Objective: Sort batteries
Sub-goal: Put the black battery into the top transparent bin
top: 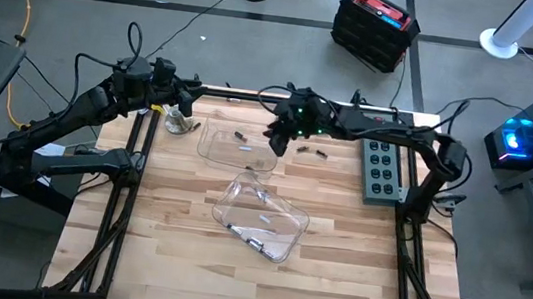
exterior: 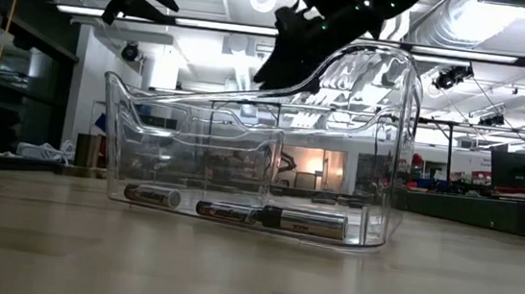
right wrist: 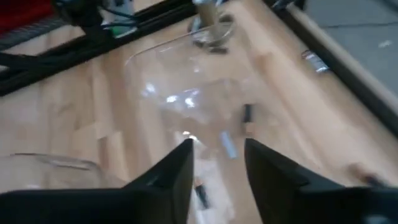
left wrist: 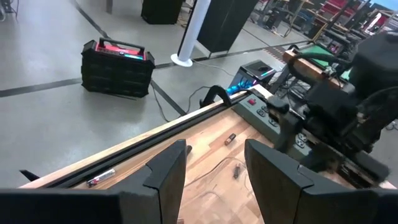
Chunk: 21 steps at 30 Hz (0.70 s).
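Two clear trays lie on the table: a far tray [top: 230, 145] and a near tray [top: 261, 219]. A silvery battery [top: 243, 149] and a dark one [top: 238, 135] lie in the far tray. Several cells [exterior: 227, 211] rest on the near tray's floor. Two dark batteries [top: 311, 153] lie loose on the wood. My right gripper [top: 275, 143] hovers open above the far tray's right end; its wrist view shows the silvery cell [right wrist: 229, 146] ahead of its fingertips [right wrist: 217, 165]. My left gripper [top: 188, 110] waits open near the far-left corner [left wrist: 214, 177].
A grey power strip [top: 382, 171] lies along the right side. A small round metal cup [top: 179, 124] stands left of the far tray, under my left gripper. One battery [left wrist: 101, 179] lies on the table's far frame rail. Bare wood stretches toward the near edge.
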Tool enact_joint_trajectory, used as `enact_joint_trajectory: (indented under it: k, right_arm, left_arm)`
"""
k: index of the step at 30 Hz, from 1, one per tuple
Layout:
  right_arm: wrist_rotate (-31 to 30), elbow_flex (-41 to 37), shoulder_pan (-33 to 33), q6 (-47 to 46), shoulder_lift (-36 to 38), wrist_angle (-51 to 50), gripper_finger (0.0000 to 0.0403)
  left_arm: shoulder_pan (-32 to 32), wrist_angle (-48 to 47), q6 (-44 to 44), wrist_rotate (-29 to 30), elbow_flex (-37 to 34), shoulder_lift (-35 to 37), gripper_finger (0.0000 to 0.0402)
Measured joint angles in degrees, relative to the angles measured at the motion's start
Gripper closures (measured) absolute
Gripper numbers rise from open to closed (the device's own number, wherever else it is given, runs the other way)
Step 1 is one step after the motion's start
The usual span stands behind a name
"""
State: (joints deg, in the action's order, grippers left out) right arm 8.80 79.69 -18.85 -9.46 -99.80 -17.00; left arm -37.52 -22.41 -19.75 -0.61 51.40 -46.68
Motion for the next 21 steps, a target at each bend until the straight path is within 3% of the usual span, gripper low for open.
enact_joint_trajectory:
  k: [3, 7, 12, 15, 21]
  right_arm:
    - [-3.24, 4.09, -0.45, 4.21, 0.54, -6.19, 0.0239]
    - [-7.16, 9.63, -2.43, 9.36, 0.96, -25.12, 0.0220]
    - [-9.79, 4.33, -6.74, 5.29, 0.84, -38.32, 0.0218]
    - [-9.80, -2.60, -9.45, 2.50, 0.79, -37.77, 0.0218]
    - [-9.24, -15.20, -12.53, 0.61, 0.77, -26.43, 0.0218]
  left_arm:
    - [-0.01, -0.01, -0.02, 0.03, 0.00, 0.00, 0.0243]
    - [0.00, -0.04, -0.04, 0.03, 0.00, 0.00, 0.0243]
    - [-0.01, -0.09, -0.05, 0.02, 0.00, 0.00, 0.0243]
    - [0.00, -0.11, -0.06, 0.02, 0.00, 0.00, 0.0243]
    - [0.00, -0.09, -0.08, 0.00, 0.00, 0.00, 0.0243]
